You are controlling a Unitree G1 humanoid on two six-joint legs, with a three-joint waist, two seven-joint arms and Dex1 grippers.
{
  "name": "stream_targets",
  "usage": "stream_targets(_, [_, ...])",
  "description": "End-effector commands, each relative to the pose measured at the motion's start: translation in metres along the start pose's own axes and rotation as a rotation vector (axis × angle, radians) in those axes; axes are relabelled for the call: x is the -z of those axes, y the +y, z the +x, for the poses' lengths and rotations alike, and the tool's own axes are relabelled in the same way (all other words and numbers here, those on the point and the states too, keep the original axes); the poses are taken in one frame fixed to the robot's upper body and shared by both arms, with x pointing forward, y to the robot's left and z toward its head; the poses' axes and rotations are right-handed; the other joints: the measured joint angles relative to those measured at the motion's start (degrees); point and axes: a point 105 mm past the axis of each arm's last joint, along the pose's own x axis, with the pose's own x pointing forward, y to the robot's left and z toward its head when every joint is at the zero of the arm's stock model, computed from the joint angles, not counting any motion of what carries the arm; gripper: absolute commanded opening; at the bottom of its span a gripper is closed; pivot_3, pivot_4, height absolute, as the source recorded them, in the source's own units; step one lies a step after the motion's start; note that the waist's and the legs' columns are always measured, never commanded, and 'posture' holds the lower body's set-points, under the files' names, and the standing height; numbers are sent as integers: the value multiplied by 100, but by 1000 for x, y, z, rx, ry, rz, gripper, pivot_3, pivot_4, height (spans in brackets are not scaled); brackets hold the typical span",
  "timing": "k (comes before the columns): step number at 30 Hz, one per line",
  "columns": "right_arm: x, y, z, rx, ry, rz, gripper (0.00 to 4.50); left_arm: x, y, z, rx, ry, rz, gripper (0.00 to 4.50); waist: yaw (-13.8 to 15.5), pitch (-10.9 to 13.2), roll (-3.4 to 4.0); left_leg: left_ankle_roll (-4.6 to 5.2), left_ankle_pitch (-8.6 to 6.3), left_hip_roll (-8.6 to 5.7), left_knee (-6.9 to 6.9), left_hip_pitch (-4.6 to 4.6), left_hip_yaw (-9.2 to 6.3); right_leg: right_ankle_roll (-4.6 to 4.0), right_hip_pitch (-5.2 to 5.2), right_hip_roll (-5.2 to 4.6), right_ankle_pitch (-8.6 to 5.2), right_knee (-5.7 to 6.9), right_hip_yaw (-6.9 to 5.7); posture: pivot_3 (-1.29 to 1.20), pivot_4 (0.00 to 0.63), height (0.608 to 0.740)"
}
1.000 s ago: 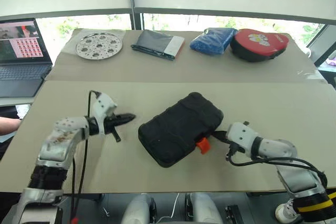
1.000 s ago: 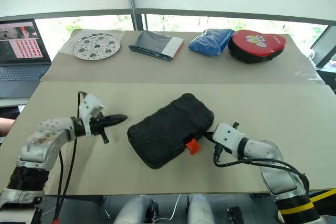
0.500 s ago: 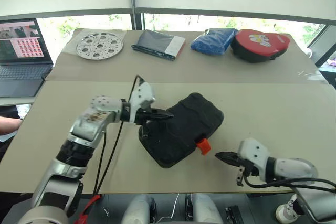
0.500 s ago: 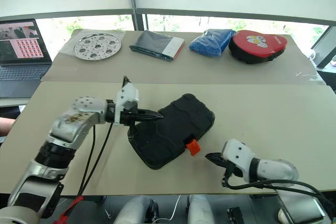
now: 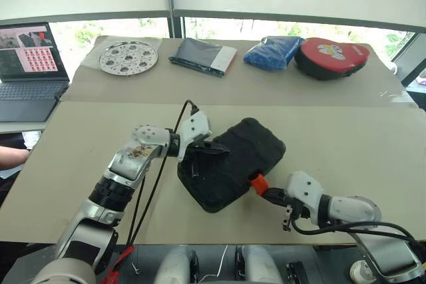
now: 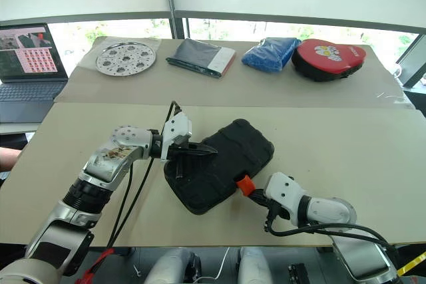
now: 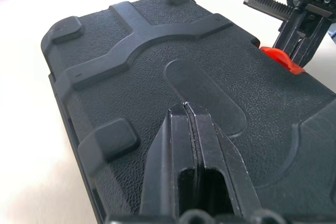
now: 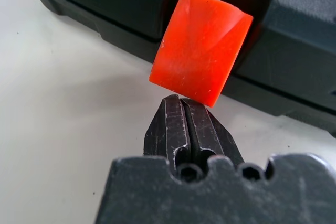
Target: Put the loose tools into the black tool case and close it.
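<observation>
The left gripper point(image 5: 216, 150) has swung onto the black tool case point(image 5: 233, 164) lid while the right gripper point(image 8: 185, 109) returned under the orange latch point(image 8: 199, 47), both with jaws pinched empty, apparently to snap it shut near the tabletop's point(image 5: 346, 138) front edge.

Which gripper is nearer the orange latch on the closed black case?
Right. The right gripper, shut, has its tips right at the orange latch; the left gripper, shut, is over the case lid.

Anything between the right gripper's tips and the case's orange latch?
Nothing: in the right wrist view the shut right gripper sits right at the lower edge of the orange latch on the black moulded plastic tool case.
</observation>
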Motion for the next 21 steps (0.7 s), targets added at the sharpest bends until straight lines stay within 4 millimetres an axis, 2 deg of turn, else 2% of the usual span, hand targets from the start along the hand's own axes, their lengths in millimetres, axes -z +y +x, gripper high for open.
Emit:
stream_targets(1, [-14,-1,3,-8,-16,-55,50,12,-6,3,25,41,-14,34,-4,0,0,0,0,0,0,0,0,0,0,0,0,0,0,0,150,740])
stream_targets(7, [-8,-6,15,-20,37,-90,50,17,-10,5,34,55,-21,34,-16,-1,1,0,0,0,0,0,0,0,-1,1,0,1,0,0,150,740])
stream_targets(11, [-6,-10,16,-1,54,-85,50,22,-11,5,38,70,-26,34,-27,-2,0,0,0,2,1,4,0,-1,2,2,0,3,1,0,150,740])
stream_targets(21, [7,-6,-27,21,70,-18,50,27,-13,7,40,81,-43,34,17,-20,16,10,-6,-1,2,3,0,3,12,-4,0,-6,-1,0,150,740])
